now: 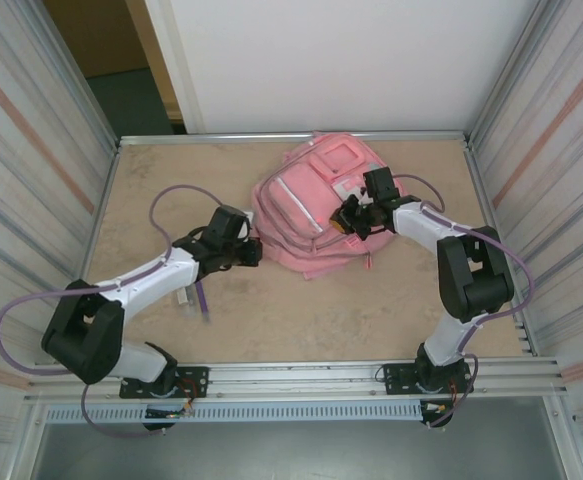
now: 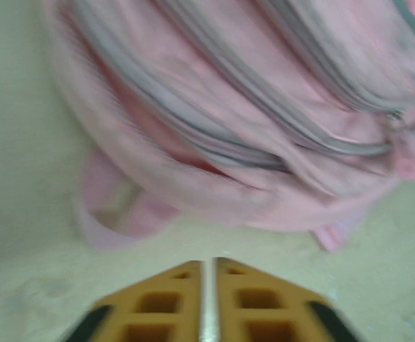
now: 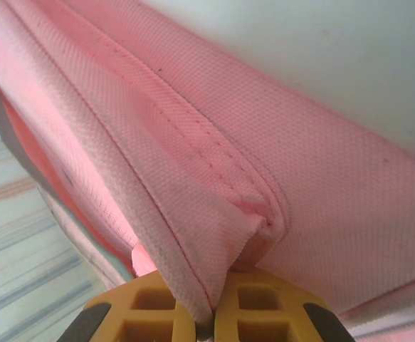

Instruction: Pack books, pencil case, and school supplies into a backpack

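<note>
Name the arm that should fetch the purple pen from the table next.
Left. The pen lies on the table beside the left arm, and the left fingers are empty. The right fingers pinch backpack fabric, farther from the pen.

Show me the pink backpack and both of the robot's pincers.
pink backpack [image 1: 289, 228], top view, its pink front panel.
left pincer [image 2: 208, 267], left wrist view, the gap between its fingertips.
right pincer [image 3: 211, 313], right wrist view, between fingertips pinching backpack fabric.
</note>
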Controlling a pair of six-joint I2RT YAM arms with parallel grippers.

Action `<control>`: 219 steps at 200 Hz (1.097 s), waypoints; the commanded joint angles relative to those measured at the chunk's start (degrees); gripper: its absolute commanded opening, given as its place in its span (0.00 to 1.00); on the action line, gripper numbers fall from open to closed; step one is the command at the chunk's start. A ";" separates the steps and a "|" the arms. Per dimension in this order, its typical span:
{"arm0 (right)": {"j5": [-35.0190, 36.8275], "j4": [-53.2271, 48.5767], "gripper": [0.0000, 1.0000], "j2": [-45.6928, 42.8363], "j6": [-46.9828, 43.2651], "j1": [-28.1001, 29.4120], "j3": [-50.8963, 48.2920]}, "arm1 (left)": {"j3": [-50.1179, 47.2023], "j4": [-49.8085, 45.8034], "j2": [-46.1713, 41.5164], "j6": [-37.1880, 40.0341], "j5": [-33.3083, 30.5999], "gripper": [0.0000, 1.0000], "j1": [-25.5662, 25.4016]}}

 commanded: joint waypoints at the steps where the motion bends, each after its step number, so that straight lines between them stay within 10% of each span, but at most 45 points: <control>1: -3.38 0.62 0.00 -1.65 -1.01 2.08 2.29 | 4.76 2.97 1.47 0.49 5.22 0.43 -2.63; 219: -2.56 2.97 0.00 -4.89 1.11 10.30 1.11 | 18.48 -7.76 16.48 -13.96 -18.09 0.44 -13.44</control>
